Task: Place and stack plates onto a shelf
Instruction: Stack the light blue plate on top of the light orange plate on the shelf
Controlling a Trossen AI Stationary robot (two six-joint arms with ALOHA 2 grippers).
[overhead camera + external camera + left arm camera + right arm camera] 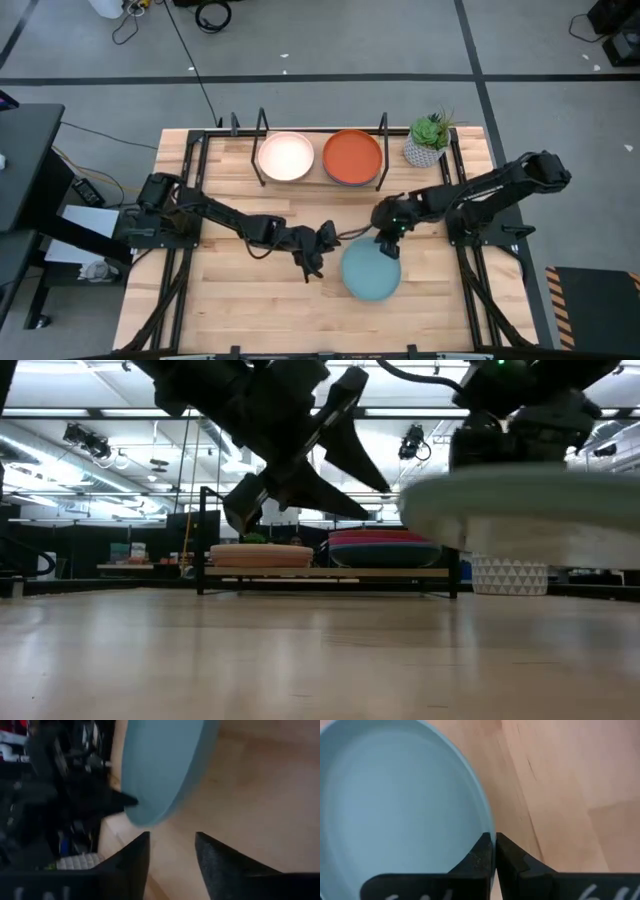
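Observation:
A light blue plate [371,272] is in my right gripper [388,243], which is shut on it at the table's middle. In the low view the plate [520,510] hangs above the tabletop. My left gripper [318,255] is open just left of the plate and touches nothing; its wrist view shows the plate [160,765] beyond its fingers. The shelf [330,572] stands along the far edge. It carries a stack topped by a cream plate [286,156] and a stack topped by an orange plate [352,156]. My right gripper pinches the light blue plate's rim [491,834] at its far edge, one finger inside the plate's hollow and one outside. The fingers come from above and the far right, slanting down. The plate is lifted clear of the table and roughly level.
A potted plant [428,140] in a white pot stands at the shelf's right end. Black hoop uprights [262,130] [384,130] rise beside the two stacks. Bare wooden tabletop [250,300] lies on the near side.

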